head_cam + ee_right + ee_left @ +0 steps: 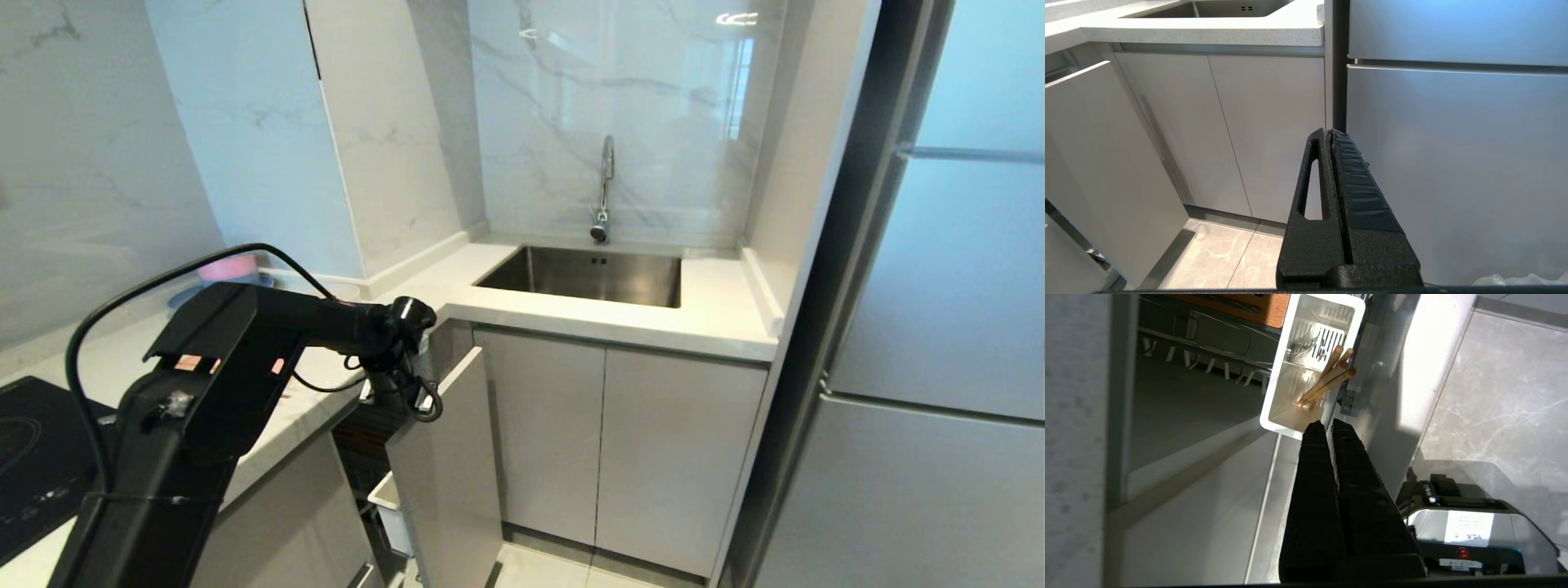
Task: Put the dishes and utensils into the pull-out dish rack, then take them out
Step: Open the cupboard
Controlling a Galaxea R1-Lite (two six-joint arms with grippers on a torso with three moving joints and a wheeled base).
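The pull-out dish rack (pixel 441 457) stood open under the counter, its pale grey front panel swung out into the room. Inside it sat the white utensil cup (pixel 1312 365). The chopsticks (pixel 1327 379) stood in the cup, leaning against one wall, tops poking up near the rim. Something shiny and metal lay in the next part of the cup; it may have been the spoon, but I could not be sure.

The left gripper (pixel 1326 424) hung just above the cup's near edge. Its jaws were pressed together and held nothing. The right gripper (pixel 1329 132) was parked low by the fridge, jaws together too, also with nothing in them.

The pink plate and the white bowl could not be seen clearly in any view.

I think the chopsticks would be very light, stiff and smooth. They could slip or roll apart. The best place to pinch them looked to be near the tops, all the sticks at once. The jaws would need to open first, since they were closed
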